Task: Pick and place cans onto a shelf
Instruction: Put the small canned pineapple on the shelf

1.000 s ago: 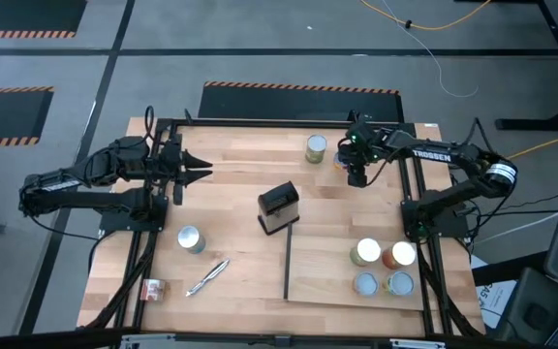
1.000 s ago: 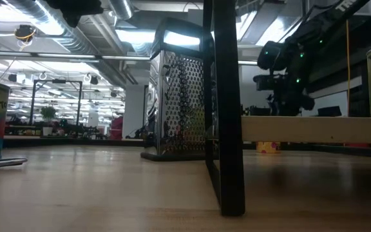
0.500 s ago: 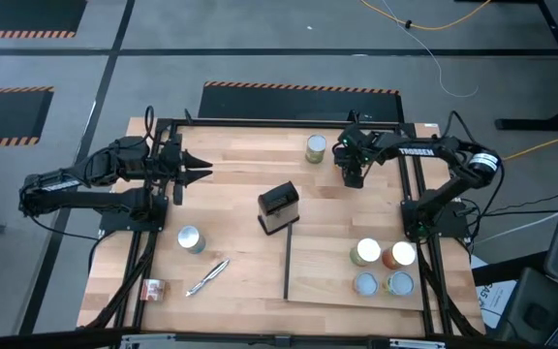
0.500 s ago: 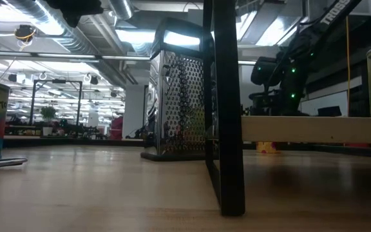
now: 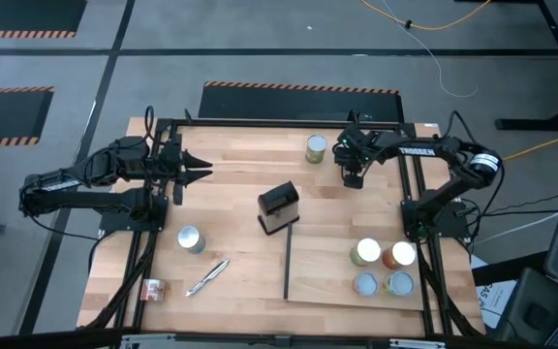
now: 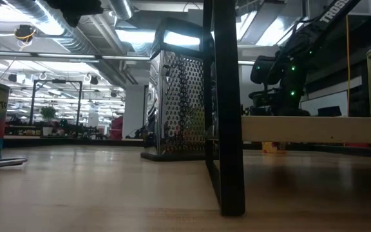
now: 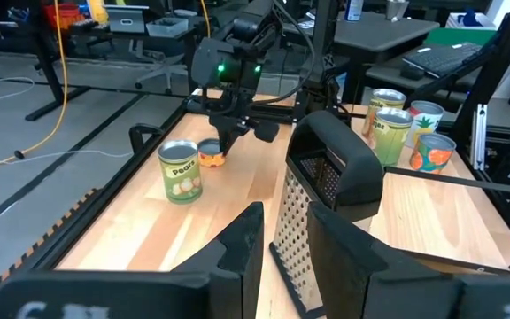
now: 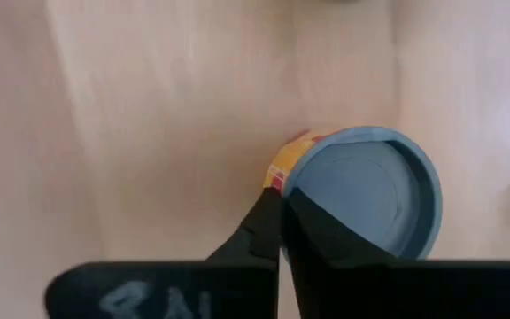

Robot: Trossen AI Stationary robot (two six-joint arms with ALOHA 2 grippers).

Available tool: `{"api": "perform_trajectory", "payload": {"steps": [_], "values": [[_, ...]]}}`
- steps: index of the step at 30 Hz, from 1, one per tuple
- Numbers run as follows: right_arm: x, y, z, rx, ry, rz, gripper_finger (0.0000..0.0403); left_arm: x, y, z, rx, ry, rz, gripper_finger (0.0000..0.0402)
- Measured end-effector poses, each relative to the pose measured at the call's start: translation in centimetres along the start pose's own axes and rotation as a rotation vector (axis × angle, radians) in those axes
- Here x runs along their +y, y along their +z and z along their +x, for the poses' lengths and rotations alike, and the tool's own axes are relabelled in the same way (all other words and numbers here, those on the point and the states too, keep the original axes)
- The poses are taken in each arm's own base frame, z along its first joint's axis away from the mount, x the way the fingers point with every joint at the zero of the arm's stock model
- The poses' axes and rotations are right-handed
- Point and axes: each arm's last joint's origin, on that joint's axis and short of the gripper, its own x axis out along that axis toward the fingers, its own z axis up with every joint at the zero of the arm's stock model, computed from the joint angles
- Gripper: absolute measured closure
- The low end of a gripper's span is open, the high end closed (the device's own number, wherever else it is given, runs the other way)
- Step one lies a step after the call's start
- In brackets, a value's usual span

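My right gripper (image 5: 354, 177) hangs near the table's far right, pointing down, shut, with nothing between its fingers. Its tips (image 8: 279, 213) stand at the rim of a small blue-topped can (image 8: 370, 190) with a yellow-red label, which stands upright on the table (image 7: 211, 153). A green-labelled can (image 5: 316, 148) stands just left of it. Several cans (image 5: 364, 252) stand on the shelf (image 5: 327, 271) at the near right. Another can (image 5: 191, 239) stands at the near left, and a small one (image 5: 151, 289) lies near the front edge. My left gripper (image 5: 201, 174) waits open at the far left. My right gripper's shut fingers (image 8: 268, 226) come from above, pointing down, at the small can's rim (image 8: 292, 182) on one side of its top. I cannot tell whether they touch the can. The can stands upright on the table.
A black box grater (image 5: 278, 208) stands mid-table, between the two arms. A thin silver tool (image 5: 207, 276) lies at the near left. The shelf's black bar (image 5: 287, 264) runs along its left side.
My right gripper has shifted a little toward the table's left edge and sunk lower over the small can. My left arm has kept still.
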Motion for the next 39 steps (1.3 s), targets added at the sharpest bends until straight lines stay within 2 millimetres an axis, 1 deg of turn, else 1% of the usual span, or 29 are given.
{"api": "perform_trajectory", "payload": {"steps": [3,9,14,18,20,23,27,31,34,39], "values": [[0.3,0.3,-0.9,0.019,0.016,-0.011,0.0389,0.0,0.0,0.0,0.000,0.000,0.021,0.0318],[0.9,2.2,-3.6,0.075,0.066,0.055,0.0390,0.0,0.0,0.0,0.000,0.000,0.033,0.0318],[2.4,4.6,-7.1,0.102,0.111,0.075,0.0388,0.0,0.0,0.0,0.000,0.000,0.033,0.0318],[4.5,7.0,-10.5,0.052,0.172,0.104,0.0387,0.0,0.0,0.0,0.001,0.000,0.033,0.0318],[5.9,8.1,-12.3,0.019,0.206,0.128,0.0387,0.0,0.0,0.0,0.001,0.000,0.033,0.0318],[8.7,9.3,-14.6,-0.022,0.241,0.161,0.0386,0.0,-0.1,0.0,0.009,0.000,0.032,0.0318],[13.3,9.8,-16.8,-0.054,0.300,0.199,0.0386,0.0,-0.3,0.0,0.034,0.001,0.031,0.0318],[18.0,9.0,-18.0,-0.056,0.317,0.284,0.0386,0.0,-0.5,0.0,0.051,0.002,0.038,0.0318],[21.4,7.9,-18.3,-0.066,0.316,0.358,0.0386,0.0,-0.5,0.0,0.052,0.001,0.058,0.0318],[26.0,6.5,-18.9,-0.168,0.349,0.443,0.0386,0.0,-0.5,0.0,0.052,0.000,0.074,0.0318]]}}
